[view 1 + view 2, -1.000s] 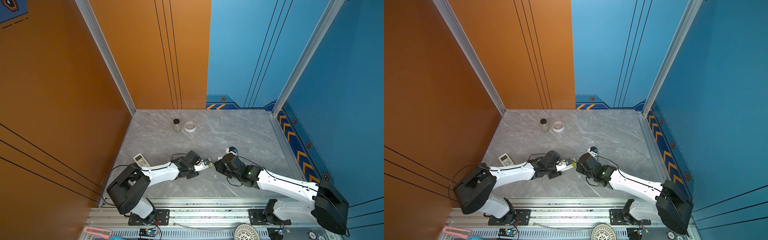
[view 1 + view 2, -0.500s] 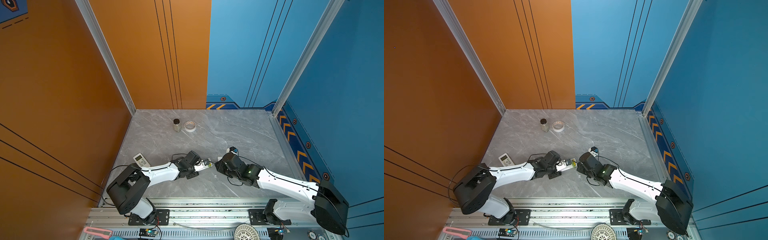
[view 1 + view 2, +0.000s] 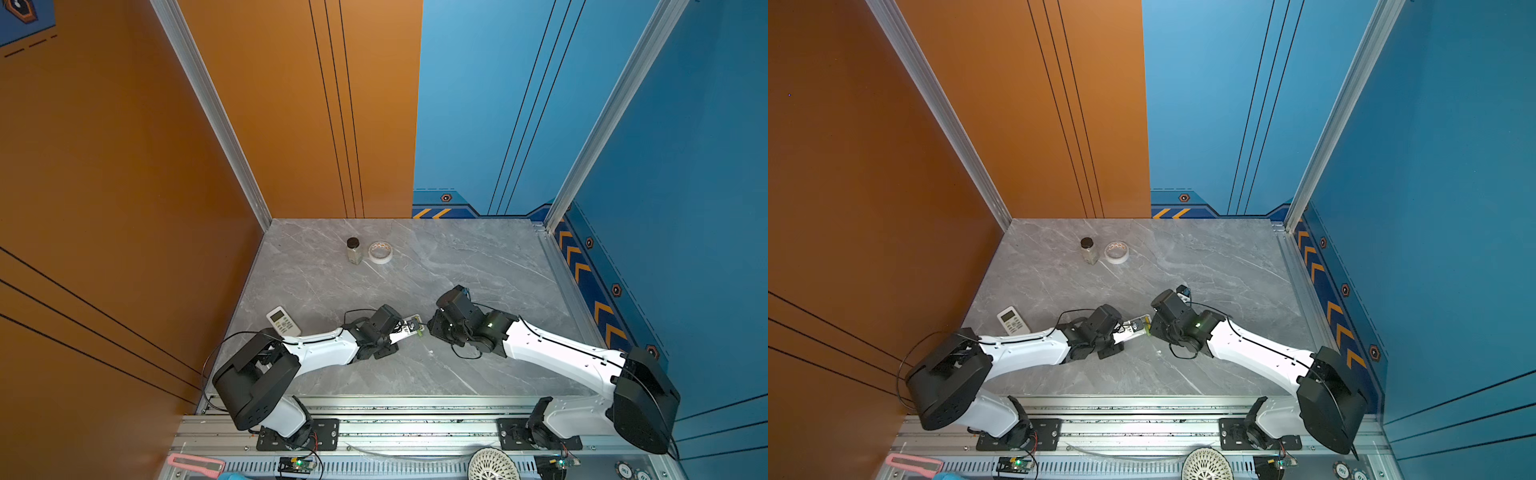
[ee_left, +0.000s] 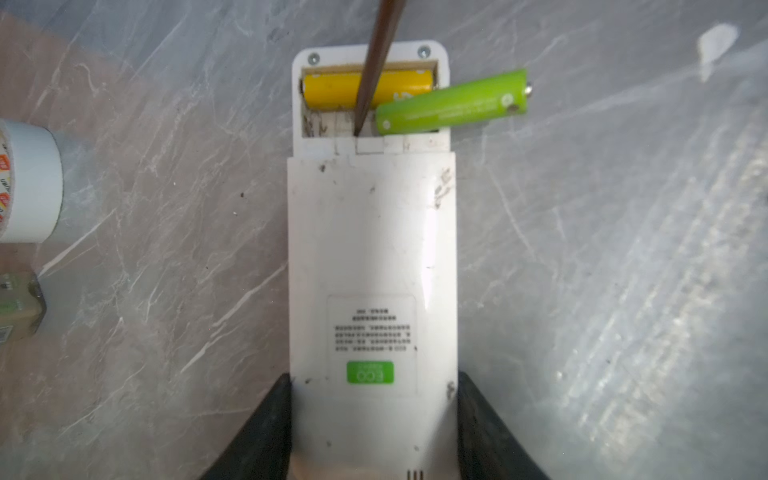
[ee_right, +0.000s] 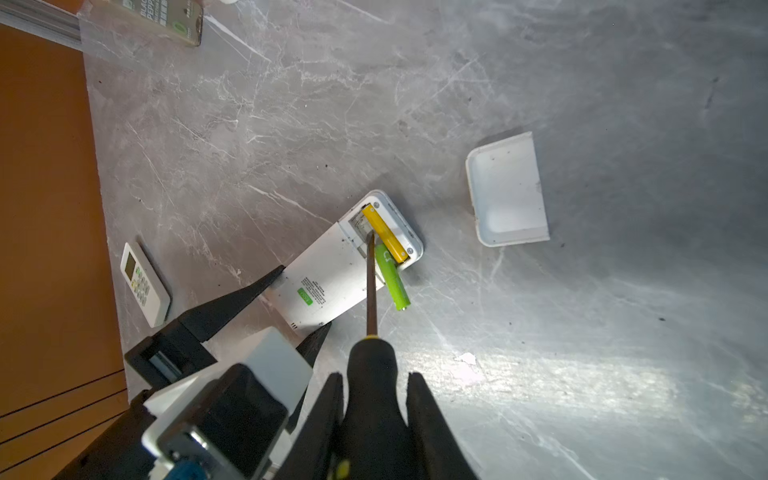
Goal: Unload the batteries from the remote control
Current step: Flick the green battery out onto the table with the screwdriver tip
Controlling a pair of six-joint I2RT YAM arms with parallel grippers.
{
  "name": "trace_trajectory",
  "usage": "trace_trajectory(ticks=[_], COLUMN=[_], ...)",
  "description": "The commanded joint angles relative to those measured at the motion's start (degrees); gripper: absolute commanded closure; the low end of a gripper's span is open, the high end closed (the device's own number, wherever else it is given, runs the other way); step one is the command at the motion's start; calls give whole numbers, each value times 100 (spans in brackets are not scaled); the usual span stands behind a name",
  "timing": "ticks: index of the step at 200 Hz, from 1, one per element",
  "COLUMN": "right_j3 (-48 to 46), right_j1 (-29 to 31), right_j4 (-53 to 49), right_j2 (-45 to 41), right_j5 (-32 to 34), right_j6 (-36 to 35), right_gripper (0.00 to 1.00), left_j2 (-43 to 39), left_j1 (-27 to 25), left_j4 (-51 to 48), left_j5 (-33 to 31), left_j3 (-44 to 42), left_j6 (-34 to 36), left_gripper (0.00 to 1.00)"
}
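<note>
We've got our left pincer [image 4: 372, 378] clamping the remote [image 4: 370, 232] by its sides and our right pincer [image 5: 374, 378] tight on the screwdriver [image 5: 371, 286], tip in the bay [image 4: 328, 122] beside the crosswise, probably seated yellow battery [image 4: 332, 87], while the green battery [image 4: 453, 104] pokes out sideways.

Whole tabletop [image 3: 457, 266] seen steeply from above its arm-side edge in both top views, remote [image 4: 372, 249] framed closely from the left wrist, same remote shared from farther back by right wrist
</note>
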Motion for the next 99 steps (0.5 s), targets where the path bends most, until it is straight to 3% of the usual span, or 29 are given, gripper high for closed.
trace_trajectory(ticks=[1, 47, 99], right_j3=[266, 371, 146], right_j1=[-76, -187, -129], right_j4=[-725, -1292, -959], right_j2=[150, 186, -642], right_j5=[-128, -529, -16], right_j6=[-260, -386, -298], right_gripper=[100, 100, 100], left_j2=[125, 171, 274], left_j1=[-80, -83, 13], left_j4=[-420, -385, -738], left_j5=[-138, -176, 158], left_j3=[-222, -212, 14], left_j6=[40, 49, 24], left_gripper=[90, 90, 89])
